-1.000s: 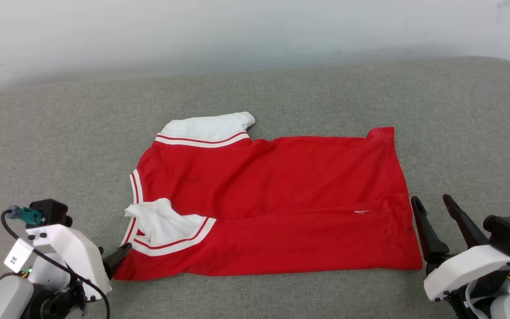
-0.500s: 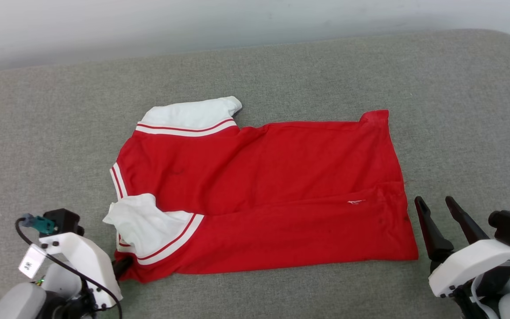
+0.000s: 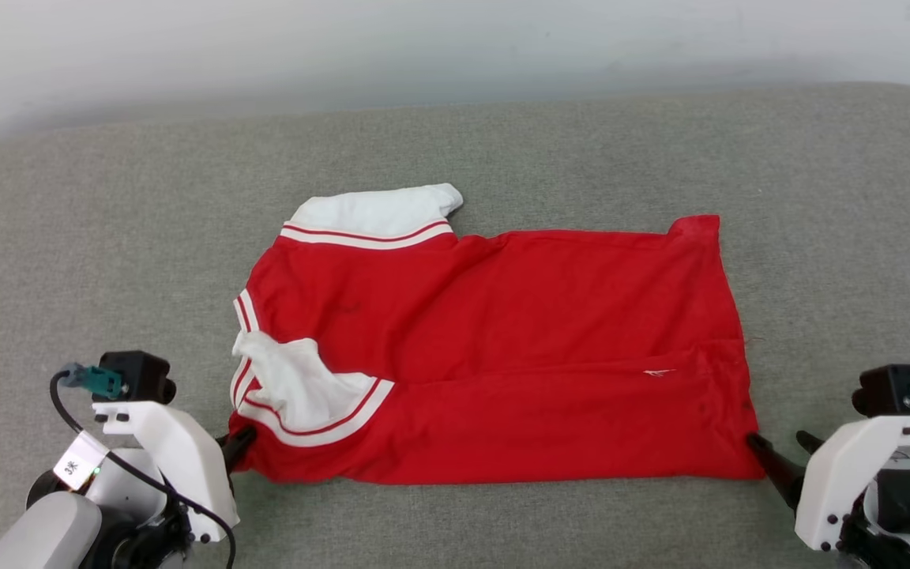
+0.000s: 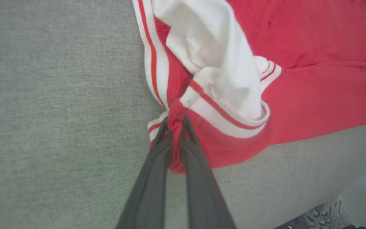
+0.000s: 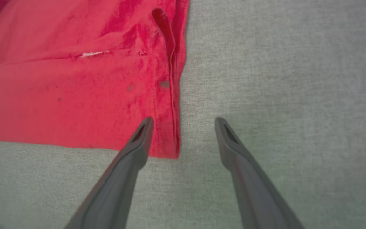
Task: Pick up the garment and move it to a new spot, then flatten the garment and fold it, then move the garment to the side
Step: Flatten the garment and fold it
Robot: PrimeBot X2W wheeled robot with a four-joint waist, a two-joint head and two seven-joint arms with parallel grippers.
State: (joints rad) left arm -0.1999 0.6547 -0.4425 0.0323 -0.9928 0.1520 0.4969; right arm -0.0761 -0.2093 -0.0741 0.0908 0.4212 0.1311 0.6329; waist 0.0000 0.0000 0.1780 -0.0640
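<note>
The garment (image 3: 502,356), a red jersey with white sleeves and striped trim, lies spread on the grey cushion, collar end to the left, its near long edge folded over. My left gripper (image 3: 240,442) is shut on the garment's near left corner; in the left wrist view the two fingers pinch bunched red cloth (image 4: 175,127) below the white sleeve (image 4: 221,73). My right gripper (image 5: 183,122) stands open over the near right hem corner (image 5: 167,140), with one finger (image 5: 138,140) above the red cloth and the other above bare cushion. In the head view the right gripper (image 3: 775,458) touches that corner.
The grey fabric cushion (image 3: 107,237) extends well beyond the jersey on every side. A pale wall (image 3: 423,47) runs behind its far edge. The cushion's near edge shows at the lower right of the left wrist view (image 4: 329,190).
The left gripper has shut on the garment's near left corner. The right gripper has dropped and moved to the near right corner, still open. The head camera has shifted.
</note>
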